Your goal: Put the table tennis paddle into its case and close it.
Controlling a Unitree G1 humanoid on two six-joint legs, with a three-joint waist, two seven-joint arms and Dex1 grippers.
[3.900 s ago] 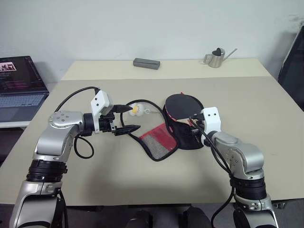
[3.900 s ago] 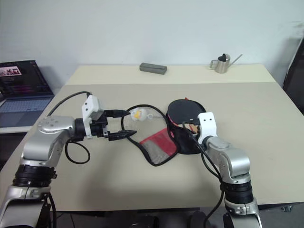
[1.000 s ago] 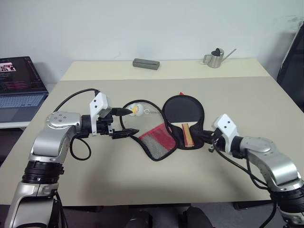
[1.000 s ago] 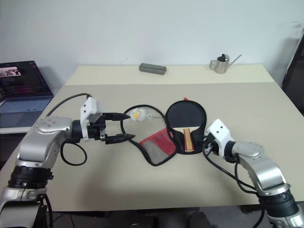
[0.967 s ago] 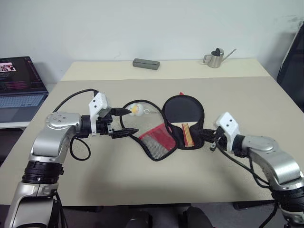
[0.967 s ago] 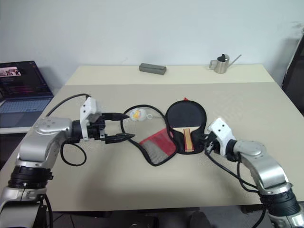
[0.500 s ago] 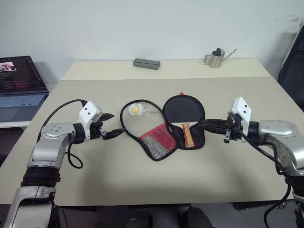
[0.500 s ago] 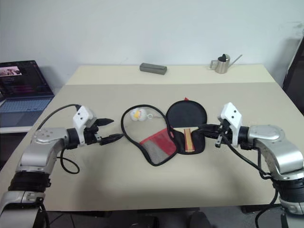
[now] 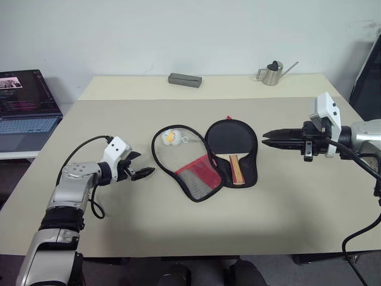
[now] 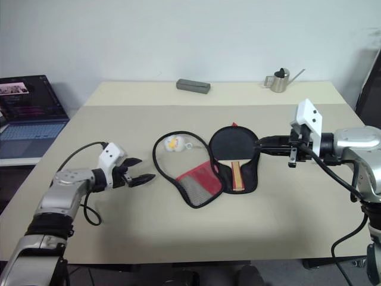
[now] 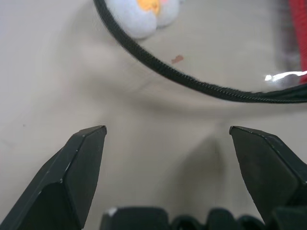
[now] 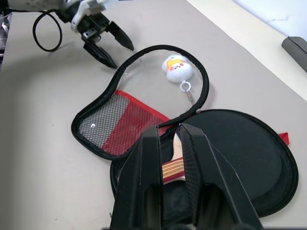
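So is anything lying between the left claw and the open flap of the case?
Nothing visible. The left claw, open, sits low over bare table just short of the case flap's zipper rim; the plush charm lies farther back.

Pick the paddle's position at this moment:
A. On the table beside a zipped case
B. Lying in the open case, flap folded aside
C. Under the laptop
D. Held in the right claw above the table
B: the paddle lies in the open case, whose mesh flap is spread to the side, while both claws are clear of it.
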